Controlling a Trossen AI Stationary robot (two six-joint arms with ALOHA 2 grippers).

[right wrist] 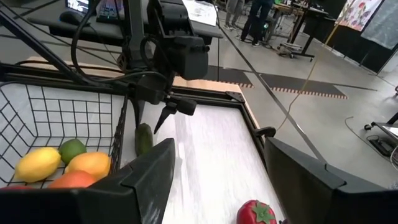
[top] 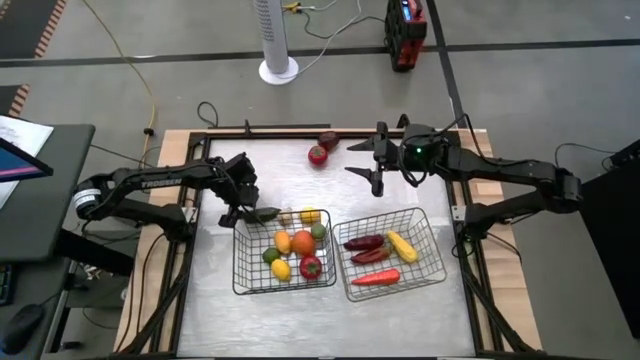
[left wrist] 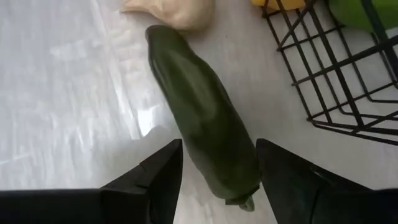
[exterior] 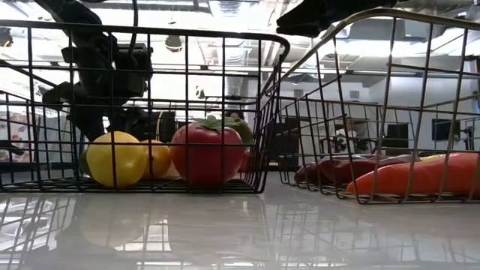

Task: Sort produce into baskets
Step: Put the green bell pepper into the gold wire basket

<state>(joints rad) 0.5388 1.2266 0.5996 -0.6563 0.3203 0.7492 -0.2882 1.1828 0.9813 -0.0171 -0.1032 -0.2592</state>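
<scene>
Long green vegetable [left wrist: 205, 130] lies on bench [left wrist: 74, 112] between my left end effector's [left wrist: 214, 171] spread fingers, beside round-produce basket [top: 283, 255]. Belongs with long ones. Right end effector [top: 378, 166] spread, waiting.

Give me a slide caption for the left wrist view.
Left gripper open around a dark green cucumber lying on the table beside a wire basket.
</scene>
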